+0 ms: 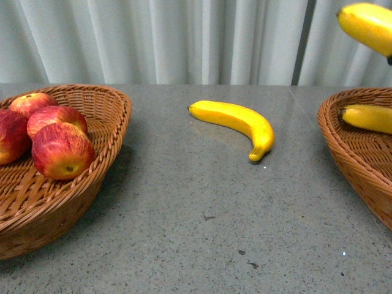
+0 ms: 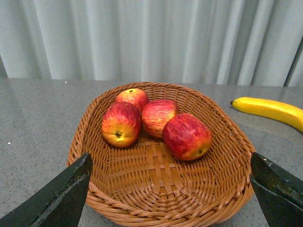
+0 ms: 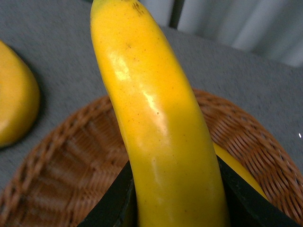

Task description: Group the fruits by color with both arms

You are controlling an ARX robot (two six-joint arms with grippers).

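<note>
Several red apples (image 1: 61,150) lie in the left wicker basket (image 1: 104,177). One yellow banana (image 1: 236,122) lies on the table between the baskets. Another banana (image 1: 367,117) lies in the right basket (image 1: 355,159). My right gripper (image 3: 177,198) is shut on a third banana (image 3: 161,118) and holds it above the right basket (image 3: 61,161); this banana shows at the top right of the front view (image 1: 367,27). My left gripper (image 2: 170,158) is open and empty, its fingers (image 2: 57,198) wide apart over the near rim of the apple basket (image 2: 156,208), short of the apples (image 2: 187,137).
The grey speckled table (image 1: 202,214) runs between the two baskets. A pale curtain (image 1: 184,37) hangs behind the table. The table banana also shows at the edge of the left wrist view (image 2: 270,109) and of the right wrist view (image 3: 14,109).
</note>
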